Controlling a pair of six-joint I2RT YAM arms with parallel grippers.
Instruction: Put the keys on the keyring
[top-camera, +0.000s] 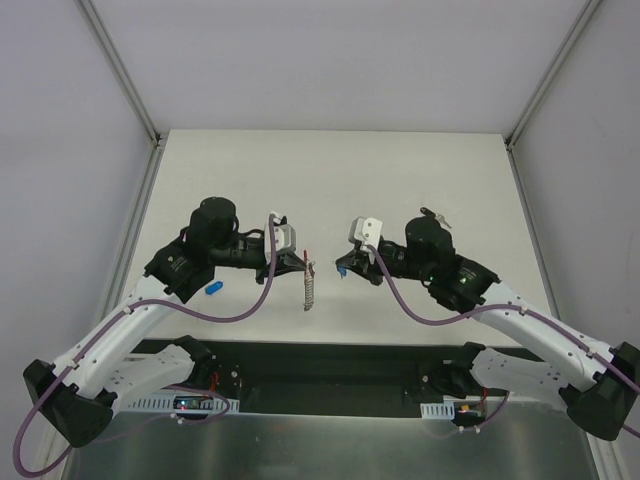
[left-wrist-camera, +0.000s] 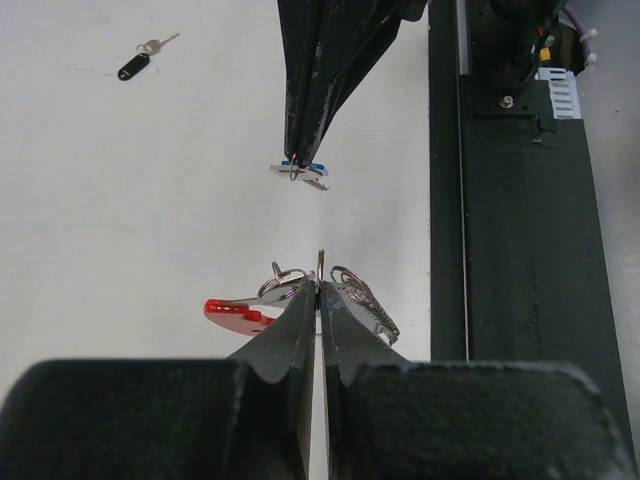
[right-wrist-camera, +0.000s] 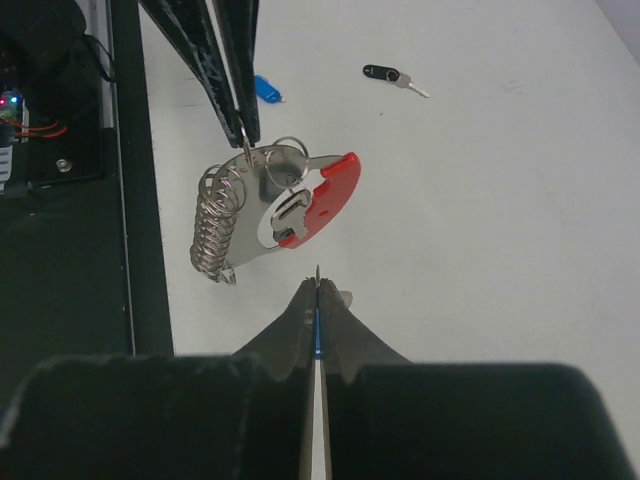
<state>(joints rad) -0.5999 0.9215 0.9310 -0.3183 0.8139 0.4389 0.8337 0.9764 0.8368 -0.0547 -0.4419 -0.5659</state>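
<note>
Left end effector (left-wrist-camera: 320, 285) pinches keyring (right-wrist-camera: 262, 178) — right (right-wrist-camera: 318, 275) (key (left-wrist-camera: 305, 172)).

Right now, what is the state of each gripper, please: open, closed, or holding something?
Left gripper: closed, holding the keyring.
Right gripper: closed, holding a blue key.

the keyring (right-wrist-camera: 255, 190), mid-frame in the right wrist view, is silver metal with a silver coil and a curved bright red plastic piece. upper left of it lies a loose blue key (right-wrist-camera: 266, 89), at top centre a black-tagged silver key (right-wrist-camera: 385, 74). the table (top-camera: 330, 180) is plain off-white. the left arm (top-camera: 120, 335) and right arm (top-camera: 540, 335) are white with black joints and purple cables (top-camera: 240, 315). the held key (left-wrist-camera: 300, 166) pinched in the black right gripper (right-wrist-camera: 317, 283) shows blue and silver.
</note>
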